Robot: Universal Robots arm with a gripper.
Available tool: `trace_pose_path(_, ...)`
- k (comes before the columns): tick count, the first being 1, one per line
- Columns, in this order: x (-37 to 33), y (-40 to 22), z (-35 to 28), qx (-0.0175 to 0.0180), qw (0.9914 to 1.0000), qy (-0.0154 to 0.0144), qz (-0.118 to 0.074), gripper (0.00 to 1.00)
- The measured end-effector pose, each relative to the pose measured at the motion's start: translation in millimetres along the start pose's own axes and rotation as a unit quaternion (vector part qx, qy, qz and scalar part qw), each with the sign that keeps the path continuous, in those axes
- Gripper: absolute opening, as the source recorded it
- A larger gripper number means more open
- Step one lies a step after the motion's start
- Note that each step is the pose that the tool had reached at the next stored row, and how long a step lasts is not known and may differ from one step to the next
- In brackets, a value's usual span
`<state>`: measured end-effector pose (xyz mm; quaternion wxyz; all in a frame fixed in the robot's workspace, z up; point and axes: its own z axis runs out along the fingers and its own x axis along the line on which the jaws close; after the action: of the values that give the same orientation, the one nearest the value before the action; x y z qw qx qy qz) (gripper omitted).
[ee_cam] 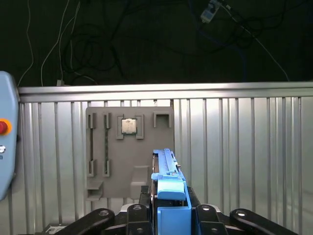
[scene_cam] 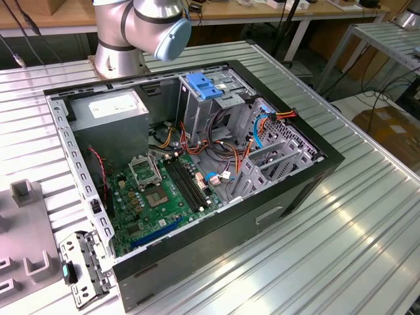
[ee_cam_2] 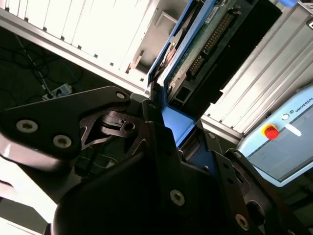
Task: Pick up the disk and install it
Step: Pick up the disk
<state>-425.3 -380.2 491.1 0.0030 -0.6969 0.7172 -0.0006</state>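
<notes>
Gripper [ee_cam: 168, 216] clamped disk [ee_cam: 168, 188] by blue carrier, edge-up. Ribbed aluminium table [scene_cam: 341, 249] bore grey fixture plate [ee_cam: 146, 147], open computer case [scene_cam: 262, 216]. Dark floor [ee_cam: 156, 29] beyond table edge, loose cables [ee_cam: 93, 49].

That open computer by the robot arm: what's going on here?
A robot arm is fitting a part into an open computer case that lies on a ribbed metal table. Its gripper is shut on the disk, a drive in a blue frame. In the first wrist view the disk is held out over the table, with a grey tray beyond it. The disk is not yet in the case.
</notes>
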Motion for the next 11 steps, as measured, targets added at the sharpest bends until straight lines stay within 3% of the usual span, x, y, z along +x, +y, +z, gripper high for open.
trace_pose_path(6, 4.7, -4.3, 0.3, 0.0001, 1.0, 0.001, 0.0, 0.37)
trace_pose_path(7, 4.6, -10.7, 0.3, 0.0001, 1.0, 0.001, 0.0, 0.37)
trace_pose_path(9, 4.5, -17.5, 0.3, 0.0, 1.0, 0.001, 0.0, 0.37)
trace_pose_path(11, 4.4, -20.8, 0.4, 0.0001, 1.0, 0.001, 0.0, 0.37)
